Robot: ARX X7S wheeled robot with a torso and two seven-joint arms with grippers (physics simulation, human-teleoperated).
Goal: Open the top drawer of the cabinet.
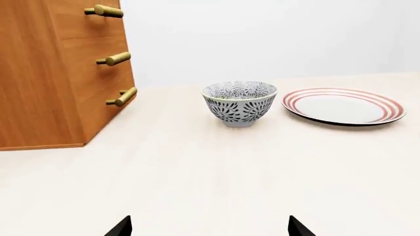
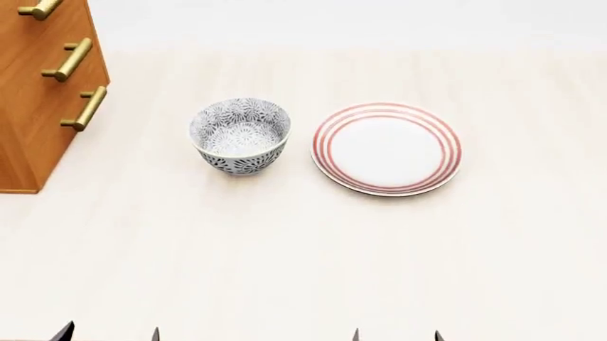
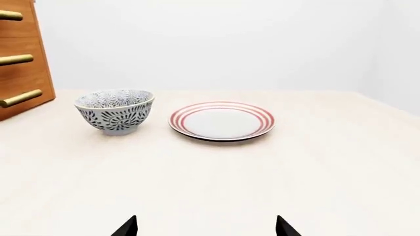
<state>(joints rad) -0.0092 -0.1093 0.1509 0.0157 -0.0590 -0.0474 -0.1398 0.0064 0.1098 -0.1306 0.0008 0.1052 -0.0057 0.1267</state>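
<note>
The orange-brown cabinet (image 1: 52, 73) stands upright — top drawer (image 1: 85, 19) shut, flush.

- The cabinet (image 1: 46, 78) stands on the pale bench (image 1: 210, 172), its three drawers shut flush, each with a brass bar handle.
- The top drawer (image 1: 92, 22) carries the uppermost handle (image 1: 104, 11).
- A patterned bowl (image 1: 239, 104) sits upright, apart from the cabinet.
- A red-ringed plate (image 1: 343, 106) lies just beside the bowl.
- The left pincer (image 1: 210, 227) shows two dark fingertips set wide apart, holding nothing.

Patterned bowl (image 2: 240, 136) beside red-ringed plate (image 2: 387, 148) — both on pale table (image 2: 303, 263).
</note>
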